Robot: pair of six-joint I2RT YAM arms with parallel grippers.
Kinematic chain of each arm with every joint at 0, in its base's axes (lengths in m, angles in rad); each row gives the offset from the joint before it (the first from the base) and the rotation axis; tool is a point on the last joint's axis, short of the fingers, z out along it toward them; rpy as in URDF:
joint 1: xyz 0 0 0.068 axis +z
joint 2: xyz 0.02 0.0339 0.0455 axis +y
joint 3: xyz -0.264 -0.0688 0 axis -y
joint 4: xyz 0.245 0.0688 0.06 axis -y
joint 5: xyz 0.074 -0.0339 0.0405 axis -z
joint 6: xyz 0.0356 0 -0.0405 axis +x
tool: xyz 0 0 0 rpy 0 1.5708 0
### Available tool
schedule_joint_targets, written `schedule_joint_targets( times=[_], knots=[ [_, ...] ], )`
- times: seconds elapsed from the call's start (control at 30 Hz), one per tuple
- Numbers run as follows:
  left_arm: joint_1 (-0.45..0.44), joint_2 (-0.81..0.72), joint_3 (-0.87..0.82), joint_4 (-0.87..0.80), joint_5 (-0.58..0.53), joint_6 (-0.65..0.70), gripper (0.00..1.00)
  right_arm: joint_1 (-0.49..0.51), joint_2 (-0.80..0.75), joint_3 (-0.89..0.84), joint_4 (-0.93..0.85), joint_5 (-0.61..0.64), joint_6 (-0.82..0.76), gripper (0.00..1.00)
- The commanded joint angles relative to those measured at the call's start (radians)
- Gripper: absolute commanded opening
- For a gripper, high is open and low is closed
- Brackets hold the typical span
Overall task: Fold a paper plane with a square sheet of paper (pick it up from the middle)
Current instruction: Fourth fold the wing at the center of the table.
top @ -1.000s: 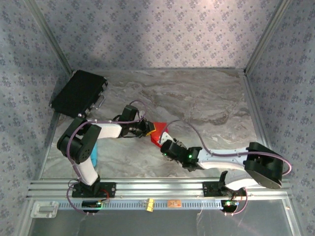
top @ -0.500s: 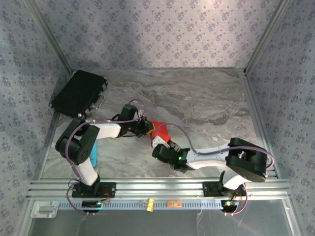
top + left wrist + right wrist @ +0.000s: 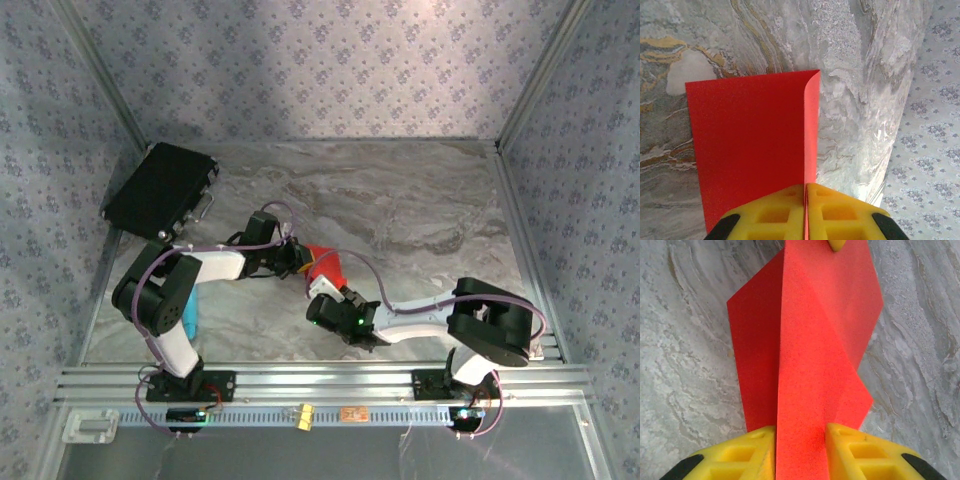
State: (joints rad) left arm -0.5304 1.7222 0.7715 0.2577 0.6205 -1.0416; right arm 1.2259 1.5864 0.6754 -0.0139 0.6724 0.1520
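The square sheet of paper (image 3: 327, 266) is bright red and partly folded, held up off the marble between both grippers. In the left wrist view the paper (image 3: 750, 140) shows a flat panel with a narrow folded strip along its right edge. My left gripper (image 3: 805, 186) is shut on that edge, which runs as a thin red line between the yellow pads. In the top view the left gripper (image 3: 302, 258) meets the sheet from the left. My right gripper (image 3: 801, 432) stands open, its pads on either side of a raised fold of the paper (image 3: 815, 340). From above, the right gripper (image 3: 326, 290) is at the sheet's near end.
A black rectangular case (image 3: 160, 190) lies at the back left corner. A flat light-blue object lies partly hidden under the left arm. A yellow piece (image 3: 303, 418) and an orange tag (image 3: 351, 413) sit on the front rail. Patterned walls enclose the table.
The right arm's elbow has swung left and its gripper has come down slightly, with the jaws narrowing around the fold. The left gripper keeps its hold.
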Motion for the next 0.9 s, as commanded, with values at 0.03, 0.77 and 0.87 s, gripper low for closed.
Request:
schedule_joint_targets(
  times=[0.03,0.77,0.87],
  knots=[
    [0.001,-0.024,0.035,-0.014,0.026,-0.004,0.13,-0.012,-0.021,-0.02,0.032,-0.015,0.039,0.25],
    [-0.003,-0.008,0.049,-0.042,0.027,0.002,0.11,-0.048,-0.048,-0.068,0.085,-0.054,0.108,0.23],
    [-0.003,-0.007,0.05,-0.043,0.027,0.002,0.1,-0.049,-0.042,-0.059,0.062,-0.037,0.117,0.25]
  ],
)
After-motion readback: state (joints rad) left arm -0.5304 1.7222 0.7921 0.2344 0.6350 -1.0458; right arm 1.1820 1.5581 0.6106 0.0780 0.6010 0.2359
